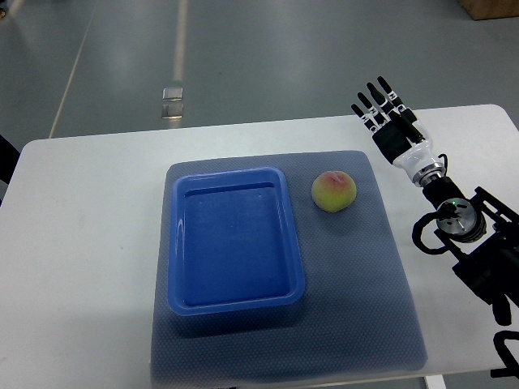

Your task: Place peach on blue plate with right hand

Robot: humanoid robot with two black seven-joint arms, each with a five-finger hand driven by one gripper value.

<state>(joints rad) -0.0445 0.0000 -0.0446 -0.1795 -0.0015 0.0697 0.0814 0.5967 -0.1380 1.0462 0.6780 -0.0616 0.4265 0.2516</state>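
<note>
While my right hand (389,121) hangs over the white tabletop (89,219) with its fingers (375,97) stretched out straight and holding nothing, the peach (333,191) sits on the grey-blue mat (365,284), just beside the right rim of the blue plate (235,304). My hand is up and to the right of the peach, apart from it.

Probably lab: bare white table (89,243), grey mat (357,300), polished concrete floor (268,57).
</note>
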